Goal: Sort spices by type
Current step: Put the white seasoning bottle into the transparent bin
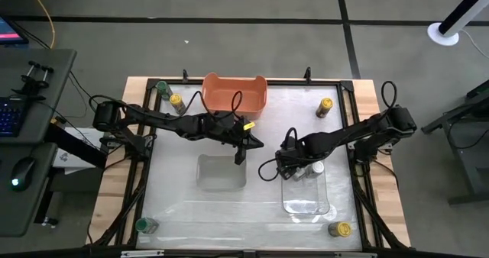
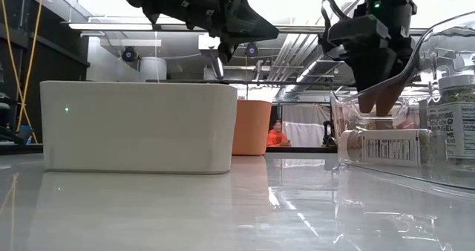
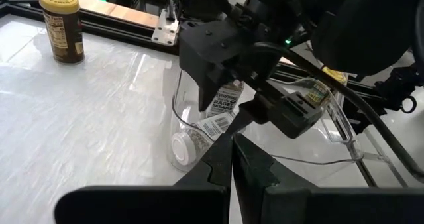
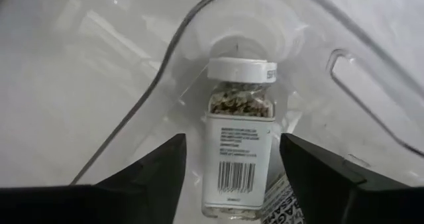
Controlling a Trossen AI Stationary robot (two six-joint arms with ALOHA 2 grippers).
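Straddling a white-capped spice jar (image 4: pixel 238 144) in the clear tray (image 4: pixel 371 85), the right tool (image 4: pixel 232 164) stands apart.

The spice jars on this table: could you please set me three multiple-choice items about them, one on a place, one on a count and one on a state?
1. Where are the white-capped jars?
A. in the orange bin
B. in the clear tray
C. in the grey tray

2. How many yellow-capped jars show in the high view?
A. one
B. three
C. five

3. How do the jaws of the right gripper stand?
A. shut on a yellow-capped jar
B. shut on nothing
C. open, either side of a white-capped jar

Answers:
1 B, since the tray's clear wall curves around them.
2 B, since one stands near each of three table corners.
3 C, since the right wrist view shows a gap between each jaw and the jar.
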